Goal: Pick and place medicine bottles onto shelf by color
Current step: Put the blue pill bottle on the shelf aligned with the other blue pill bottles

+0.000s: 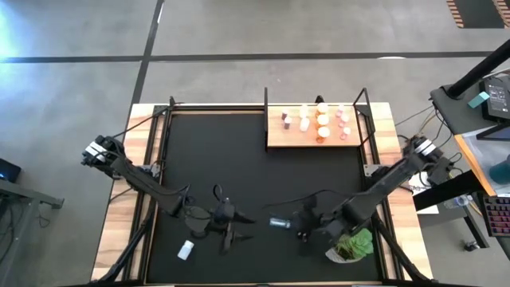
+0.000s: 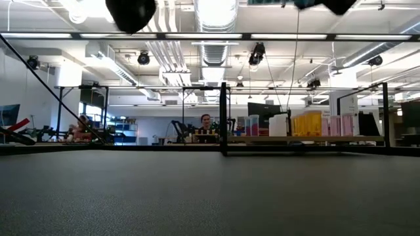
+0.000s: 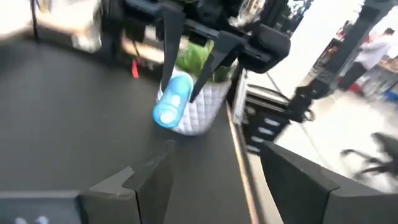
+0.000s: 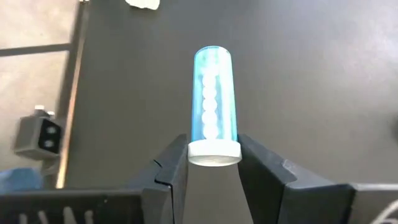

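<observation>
Blue bottle [image 4: 214, 99] is pinched in the right claw [image 4: 214, 163], fingers clamped on its white cap end, with the clear blue body full of round pills sticking straight out ahead of the claw over the black mat [image 1: 223, 159]. Seen from the left wrist, the same bottle hangs lifted in that claw, right in front of the white pot of the green plant [image 3: 202, 93]. Left claw [image 3: 205, 180] sits just across from the right one with its fingers spread apart and nothing in them. A small white bottle [image 1: 185, 250] lies on the mat near the left claw. Way out past both claws, the wood shelf [image 1: 275, 137] carries the other bottles [image 1: 323, 121], orange, pink and white ones, standing upright.
</observation>
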Controlling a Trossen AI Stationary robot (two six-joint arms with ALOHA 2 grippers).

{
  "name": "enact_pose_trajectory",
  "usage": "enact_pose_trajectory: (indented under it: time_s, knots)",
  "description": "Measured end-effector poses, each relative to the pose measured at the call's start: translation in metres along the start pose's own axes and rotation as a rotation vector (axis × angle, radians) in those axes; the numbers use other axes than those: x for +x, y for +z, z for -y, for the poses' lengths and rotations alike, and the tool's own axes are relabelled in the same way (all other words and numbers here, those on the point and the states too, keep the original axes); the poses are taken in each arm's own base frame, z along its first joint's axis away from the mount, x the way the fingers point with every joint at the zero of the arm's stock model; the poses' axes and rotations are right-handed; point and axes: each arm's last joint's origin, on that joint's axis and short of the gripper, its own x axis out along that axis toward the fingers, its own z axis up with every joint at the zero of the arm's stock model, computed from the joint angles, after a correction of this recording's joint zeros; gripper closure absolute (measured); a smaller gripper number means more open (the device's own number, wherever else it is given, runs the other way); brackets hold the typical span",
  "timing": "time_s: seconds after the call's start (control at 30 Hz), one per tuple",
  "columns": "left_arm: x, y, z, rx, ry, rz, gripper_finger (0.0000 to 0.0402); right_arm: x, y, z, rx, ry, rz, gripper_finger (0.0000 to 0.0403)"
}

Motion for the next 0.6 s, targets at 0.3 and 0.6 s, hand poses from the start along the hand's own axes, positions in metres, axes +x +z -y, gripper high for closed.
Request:
enact_pose_trajectory:
  time_s: [0.3,0.6]
  knots:
    - [0.025,0.030,-0.002,0.229,0.115,0.113,0.0182,-0.052,0.018,0.055,0.119,-0.153,-0.153,0.0291]
    - [0.035,0.062,-0.041,0.301,0.254,0.171,0.0182,-0.061,0.050,0.122,0.383,-0.175,-0.330,0.0291]
